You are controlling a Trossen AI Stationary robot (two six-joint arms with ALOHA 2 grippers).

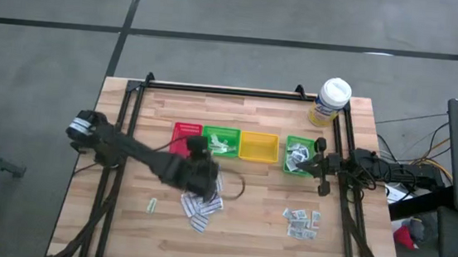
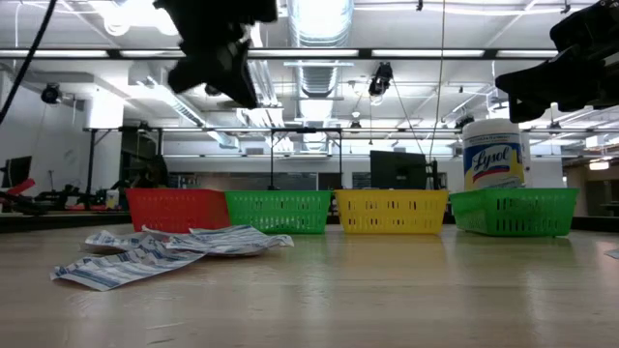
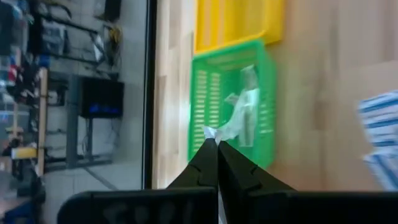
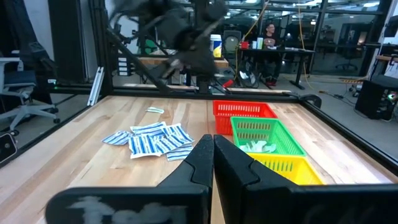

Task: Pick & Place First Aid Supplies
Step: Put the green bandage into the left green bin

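Found the left gripper [image 3: 216, 144] clenched above the middle green tray [image 3: 202, 93], perhaps nipping a pale sachet [image 3: 239, 118]; hard to tell. Saw the right gripper [image 4: 213, 142] clenched, empty, beside the far green tray [image 1: 299, 139]. Noted packets in both green trays. Judged it partway: white strips [image 1: 201, 209], small squares [image 1: 302, 222] and one stray packet [image 1: 153, 206] lying loose on the table [image 1: 254, 222].

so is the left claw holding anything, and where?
Yes: the left claw, shut, pinches a pale green-white paper sachet by its corner, over the green plastic tray.
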